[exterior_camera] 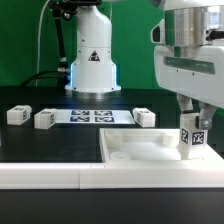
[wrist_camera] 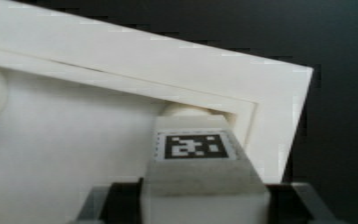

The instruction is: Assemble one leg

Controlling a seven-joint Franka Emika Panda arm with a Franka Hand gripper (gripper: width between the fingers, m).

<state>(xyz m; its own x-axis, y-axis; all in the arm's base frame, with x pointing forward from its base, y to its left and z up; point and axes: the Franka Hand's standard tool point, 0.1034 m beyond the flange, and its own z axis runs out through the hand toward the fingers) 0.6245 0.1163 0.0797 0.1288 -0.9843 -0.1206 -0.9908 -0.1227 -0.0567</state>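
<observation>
My gripper [exterior_camera: 189,128] is shut on a leg [exterior_camera: 190,137], a small white block with a black-and-white tag on its side. I hold it upright at the right corner of the large flat white square part with a raised rim [exterior_camera: 130,150]. In the wrist view the leg [wrist_camera: 197,160] sits between my two dark fingers [wrist_camera: 114,200], its tagged end pointing at the corner of the square part [wrist_camera: 123,100]. Whether the leg touches the part I cannot tell.
Three more white tagged legs lie on the black table: one at the far left [exterior_camera: 17,116], one beside it [exterior_camera: 45,120], one near the square part's back edge [exterior_camera: 145,117]. The marker board [exterior_camera: 92,115] lies before the robot base [exterior_camera: 92,62].
</observation>
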